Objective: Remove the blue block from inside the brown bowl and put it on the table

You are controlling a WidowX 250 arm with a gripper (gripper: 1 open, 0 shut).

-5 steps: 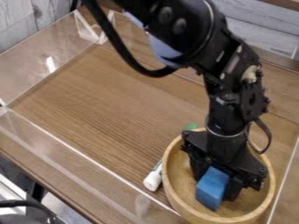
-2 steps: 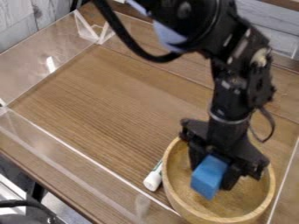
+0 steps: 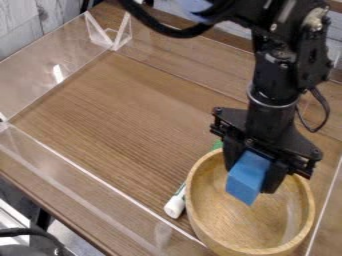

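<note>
The blue block (image 3: 247,182) hangs above the brown bowl (image 3: 221,215), lifted off the bowl's floor, with my gripper (image 3: 254,172) pointing straight down and shut on its upper part. The bowl is a round light-brown wooden one at the front right of the table (image 3: 134,110). Its inside now shows bare wood below the block. The black arm rises from the gripper toward the top right of the view.
A small white-and-green marker-like object (image 3: 178,202) lies on the tabletop touching the bowl's left rim. Low clear acrylic walls (image 3: 80,185) run along the table's front, left and back edges. Open wood stretches left of the bowl.
The gripper has risen with the blue block in it, lifting the block from the bowl's floor to above rim height. The bowl and the marker have not moved.
</note>
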